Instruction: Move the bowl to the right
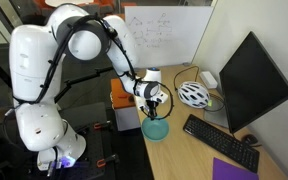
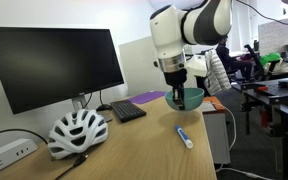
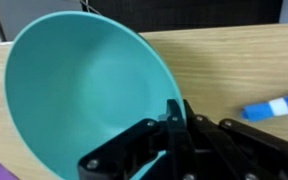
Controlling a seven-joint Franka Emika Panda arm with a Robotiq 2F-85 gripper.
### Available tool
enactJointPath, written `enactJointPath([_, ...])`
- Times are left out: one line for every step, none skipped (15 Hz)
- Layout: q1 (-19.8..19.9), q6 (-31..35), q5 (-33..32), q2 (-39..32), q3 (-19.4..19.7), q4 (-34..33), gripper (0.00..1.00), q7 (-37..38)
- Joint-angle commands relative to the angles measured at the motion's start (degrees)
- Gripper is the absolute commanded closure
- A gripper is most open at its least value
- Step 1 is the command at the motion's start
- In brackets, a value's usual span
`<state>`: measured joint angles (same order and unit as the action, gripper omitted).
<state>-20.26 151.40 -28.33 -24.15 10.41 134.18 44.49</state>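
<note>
**Teal bowl gripped at its rim**

Teal, smooth, plain, round bowl (image 3: 84,90) sits tilted in the wrist view, its hollow facing the camera. The black pincer (image 3: 174,118) is clamped on its near rim, one finger inside and one outside. In both exterior views the bowl (image 1: 156,129) (image 2: 187,98) is at the table's edge under the white arm.

Its base is clear of the table, and the wrist view cuts off its lower rim.

The light wooden table (image 2: 149,150) also carries a white-and-grey vented helmet (image 2: 77,131), a black monitor (image 1: 249,80), a black keyboard (image 1: 220,141) and a blue-and-white marker (image 2: 184,137). A whiteboard (image 1: 164,32) stands at the table's far end.
</note>
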Motion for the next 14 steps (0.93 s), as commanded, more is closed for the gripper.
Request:
enactJointPath([-0.60,10.54,-5.93,2.62,3.47,6.40,0.99,3.08])
enactJointPath([-0.64,12.69,-6.13,2.64,4.25,7.37,0.99,2.54])
enactJointPath([0.52,14.49,-6.32,2.11,4.01,7.77,0.99,2.17])
enactJointPath([1.72,16.52,-5.15,2.20,3.48,8.50,0.99,0.90])
enactJointPath([1.64,17.46,-5.67,2.08,4.05,8.64,0.99,0.99])
enactJointPath([2.64,18.93,-5.30,2.06,3.41,8.99,0.99,-0.04])
enactJointPath([3.33,19.66,-5.01,2.00,2.95,9.08,0.99,-0.76])
enactJointPath([3.84,20.03,-4.69,1.81,2.67,8.99,0.99,-1.32])
enactJointPath([4.46,19.41,-3.98,2.10,2.04,8.91,0.99,-1.65])
enactJointPath([5.13,18.51,-3.30,2.60,1.17,8.87,0.69,-2.33])
enactJointPath([5.96,17.99,-2.61,2.70,0.22,8.72,0.68,-3.39])
enactJointPath([7.43,17.35,-1.26,3.26,-1.73,8.90,0.62,-4.66])
enactJointPath([6.91,15.29,-1.05,3.83,-1.78,8.59,0.55,-4.06])
enactJointPath([7.29,14.60,-0.49,4.55,-2.65,8.67,0.46,-4.47])
